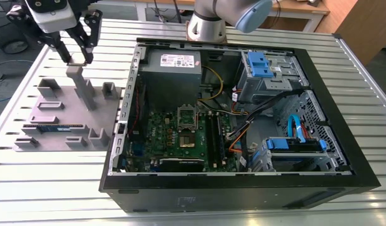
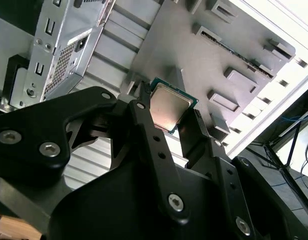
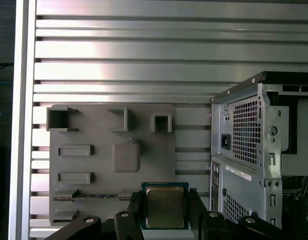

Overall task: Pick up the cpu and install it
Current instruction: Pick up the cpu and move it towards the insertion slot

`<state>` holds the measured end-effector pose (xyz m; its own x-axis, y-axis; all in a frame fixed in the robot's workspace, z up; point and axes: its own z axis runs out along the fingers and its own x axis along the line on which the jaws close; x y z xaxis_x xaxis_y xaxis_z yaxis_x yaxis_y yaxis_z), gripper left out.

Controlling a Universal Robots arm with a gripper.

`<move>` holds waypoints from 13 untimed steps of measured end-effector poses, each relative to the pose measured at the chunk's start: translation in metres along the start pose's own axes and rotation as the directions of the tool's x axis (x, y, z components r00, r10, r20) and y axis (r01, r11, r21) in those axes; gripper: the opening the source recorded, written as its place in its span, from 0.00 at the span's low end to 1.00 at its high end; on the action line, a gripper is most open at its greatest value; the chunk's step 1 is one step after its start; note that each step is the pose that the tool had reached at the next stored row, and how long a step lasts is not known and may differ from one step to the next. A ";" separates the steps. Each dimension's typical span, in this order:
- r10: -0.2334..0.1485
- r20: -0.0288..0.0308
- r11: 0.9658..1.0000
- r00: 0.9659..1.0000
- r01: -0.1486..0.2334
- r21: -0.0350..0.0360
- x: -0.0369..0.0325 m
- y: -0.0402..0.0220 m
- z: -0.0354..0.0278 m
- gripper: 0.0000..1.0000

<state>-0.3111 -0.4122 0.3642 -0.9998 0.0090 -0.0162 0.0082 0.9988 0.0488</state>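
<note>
tool (image 1: 76,59) closed on cpu (image 3: 165,206), gripping its opposite edges so the flat chip sits level | cpu above gray parts tray (image 3: 93,130), apparently clear of it | open computer case (image 1: 243,117) beside that tray

We note the square silvery cpu (image 3: 165,206): a smooth satin metal lid, softly reflective, on a green board edge. We log the black jointed gripper (image 2: 169,108) as matt, with shiny metal screws. The flat grey fixture plate (image 3: 101,172) looks like matt plastic. The ribbed aluminium table (image 3: 143,50) gleams. The grey computer case panel (image 3: 244,125) is bare perforated sheet metal.
</note>
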 end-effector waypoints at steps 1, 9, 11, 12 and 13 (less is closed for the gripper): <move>0.000 0.000 1.000 1.000 0.000 0.000 -0.0025 0.0000 0.0001 0.47; 0.000 0.000 1.000 1.000 0.000 0.000 -0.0229 0.0002 0.0009 0.47; 0.000 0.000 1.000 1.000 0.000 0.000 -0.0273 0.0002 0.0010 0.47; 0.000 0.000 1.000 1.000 0.000 0.000 -0.0290 0.0002 0.0011 0.47; 0.000 0.000 1.000 1.000 0.000 0.000 -0.0298 0.0002 0.0011 0.47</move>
<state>-0.2813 -0.4122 0.3636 -0.9998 0.0090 -0.0163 0.0082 0.9988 0.0489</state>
